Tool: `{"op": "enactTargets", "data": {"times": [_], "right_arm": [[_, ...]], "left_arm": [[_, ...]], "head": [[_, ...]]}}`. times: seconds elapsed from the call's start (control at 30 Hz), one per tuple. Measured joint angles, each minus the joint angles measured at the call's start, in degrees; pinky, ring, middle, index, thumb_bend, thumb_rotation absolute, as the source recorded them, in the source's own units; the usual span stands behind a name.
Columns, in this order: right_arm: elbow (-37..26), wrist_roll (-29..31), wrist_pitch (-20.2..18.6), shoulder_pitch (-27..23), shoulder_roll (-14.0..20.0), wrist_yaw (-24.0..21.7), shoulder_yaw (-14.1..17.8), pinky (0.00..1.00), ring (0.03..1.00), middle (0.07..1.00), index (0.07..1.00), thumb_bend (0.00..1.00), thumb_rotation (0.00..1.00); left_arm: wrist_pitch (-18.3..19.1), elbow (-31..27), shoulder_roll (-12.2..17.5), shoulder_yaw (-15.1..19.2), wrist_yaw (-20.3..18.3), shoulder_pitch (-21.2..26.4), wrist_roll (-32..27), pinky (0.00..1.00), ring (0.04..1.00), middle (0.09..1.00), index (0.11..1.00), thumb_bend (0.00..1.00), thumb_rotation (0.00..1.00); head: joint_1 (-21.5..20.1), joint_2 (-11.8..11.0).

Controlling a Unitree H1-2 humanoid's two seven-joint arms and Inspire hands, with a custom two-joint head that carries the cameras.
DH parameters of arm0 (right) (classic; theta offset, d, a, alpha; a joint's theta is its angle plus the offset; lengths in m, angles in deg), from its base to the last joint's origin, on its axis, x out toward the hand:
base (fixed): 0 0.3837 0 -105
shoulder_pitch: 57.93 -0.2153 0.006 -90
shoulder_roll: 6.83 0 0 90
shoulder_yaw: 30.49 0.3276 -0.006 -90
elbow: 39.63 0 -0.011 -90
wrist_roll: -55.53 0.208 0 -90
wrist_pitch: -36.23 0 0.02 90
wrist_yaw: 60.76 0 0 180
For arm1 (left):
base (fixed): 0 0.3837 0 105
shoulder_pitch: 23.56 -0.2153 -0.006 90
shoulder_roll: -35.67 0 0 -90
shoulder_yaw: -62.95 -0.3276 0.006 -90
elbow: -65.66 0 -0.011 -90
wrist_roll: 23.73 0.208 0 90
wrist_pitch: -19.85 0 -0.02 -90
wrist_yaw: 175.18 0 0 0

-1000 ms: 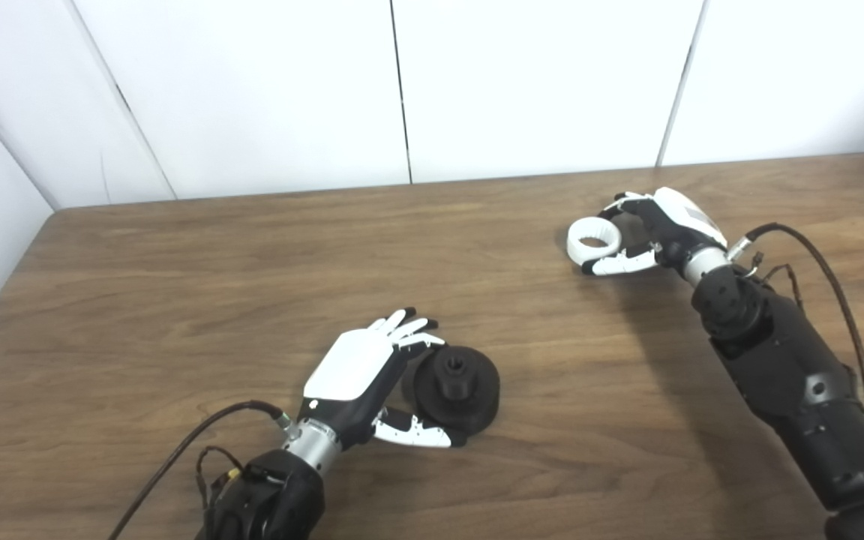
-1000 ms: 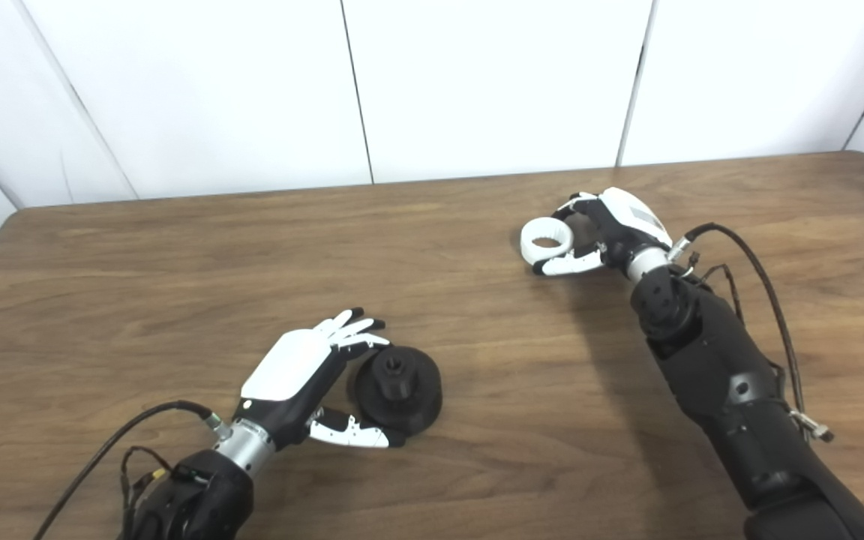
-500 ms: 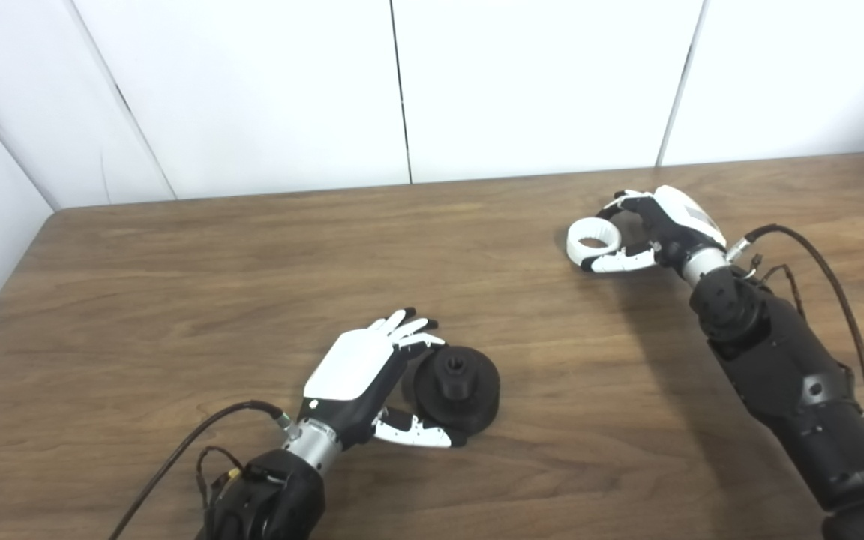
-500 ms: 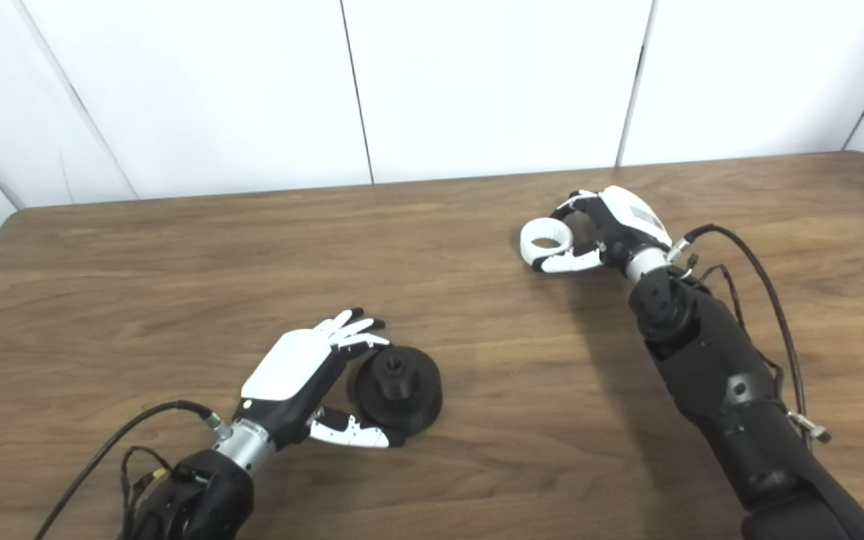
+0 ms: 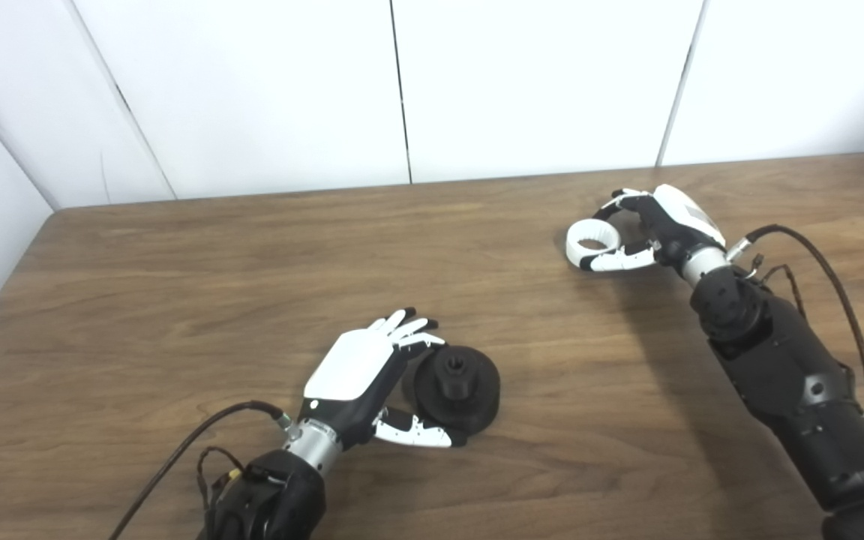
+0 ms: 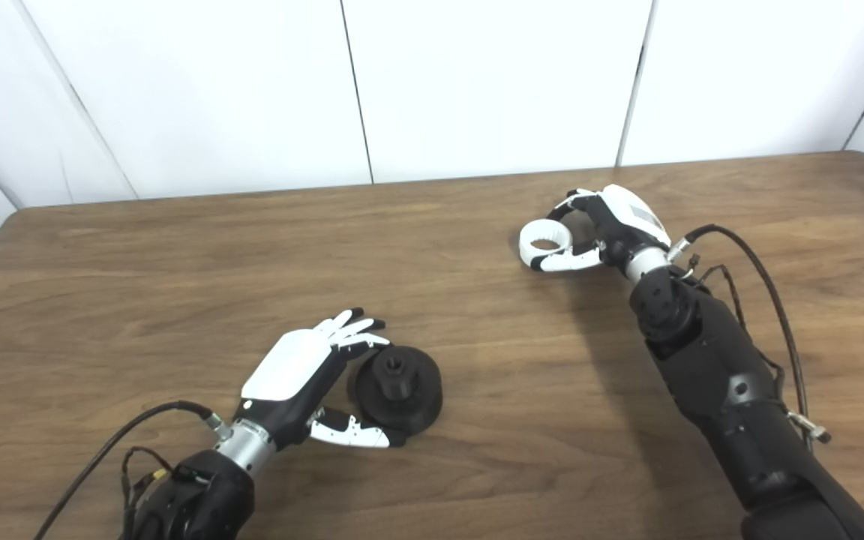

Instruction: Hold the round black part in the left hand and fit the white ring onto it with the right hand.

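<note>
Neither hand has moved from its place, the right one pinching the white ring [image 5: 593,241] at two o'clock on the table [image 5: 177,300]. Nearer, at six o'clock, the left hand [image 5: 372,379] stays part shut, holding the round black part [image 5: 456,388].

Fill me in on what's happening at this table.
A two-armed robot is at a wooden table. Its left hand cups a round black part that sits on the tabletop. Far off to the right, its right hand pinches a white ring. The ring is not yet on the part.
</note>
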Motion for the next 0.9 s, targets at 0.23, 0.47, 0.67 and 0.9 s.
{"op": "enactTargets", "data": {"times": [0.23,0.47,0.67,0.9], "right_arm": [[-0.02,0.02,-0.01,0.00,-0.02,0.09,0.00,0.85,0.955,0.903,0.657,0.73,0.24],[-0.02,0.04,0.03,0.01,-0.06,0.47,0.01,0.83,0.952,0.901,0.648,0.73,0.22],[-0.02,0.38,0.23,0.08,-0.12,0.69,0.15,0.84,0.949,0.896,0.637,0.73,0.21],[-0.03,0.72,0.72,0.34,-0.15,1.16,0.25,0.83,0.948,0.894,0.631,0.74,0.20]], "left_arm": [[0.01,0.00,-0.20,0.11,-0.02,-0.05,-0.04,0.96,0.987,0.916,0.685,0.80,0.39],[0.03,0.00,-0.28,0.18,-0.05,-0.14,-0.04,0.97,0.990,0.917,0.686,0.80,0.39],[0.12,0.00,-0.29,0.20,-0.08,-0.14,-0.03,0.96,0.986,0.912,0.685,0.80,0.39],[0.00,0.00,-0.39,0.27,0.02,-0.22,-0.05,0.96,0.986,0.913,0.686,0.80,0.39]], "head": [[0.09,0.00],[0.00,0.00],[0.00,0.00],[-0.17,0.00]]}}
